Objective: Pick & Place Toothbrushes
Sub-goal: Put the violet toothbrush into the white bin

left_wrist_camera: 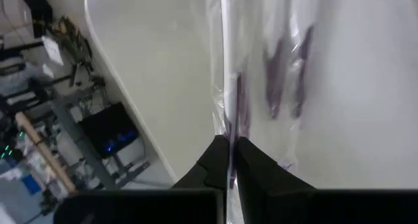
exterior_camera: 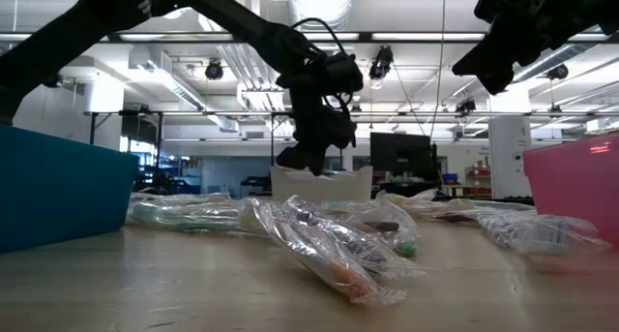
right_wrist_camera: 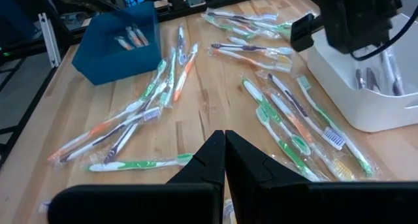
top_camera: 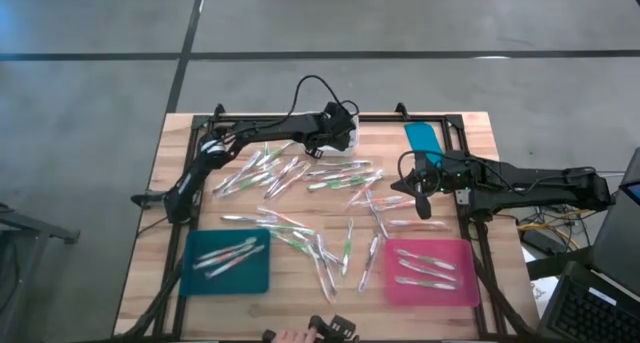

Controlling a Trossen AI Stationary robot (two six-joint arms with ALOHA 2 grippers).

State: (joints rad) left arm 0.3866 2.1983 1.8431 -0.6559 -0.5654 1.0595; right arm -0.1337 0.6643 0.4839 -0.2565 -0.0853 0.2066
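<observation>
While the right gripper (right_wrist_camera: 225, 142) hovered clamped empty, the left gripper (left_wrist_camera: 230, 145) pinched a wrapped toothbrush (left_wrist_camera: 228, 87) over the white bin (right_wrist_camera: 366, 87); release looked next

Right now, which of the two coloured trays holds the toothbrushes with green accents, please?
The pink tray near the right arm; its toothbrushes show green accents, while the teal tray holds orange-accented ones.

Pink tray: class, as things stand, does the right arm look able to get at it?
Probably yes. The pink tray lies at the table's near right, on the right arm's side, and the right gripper hangs shut just beyond it, over scattered toothbrushes. Nothing visible stands between them; the left gripper is at the white bin.
</observation>
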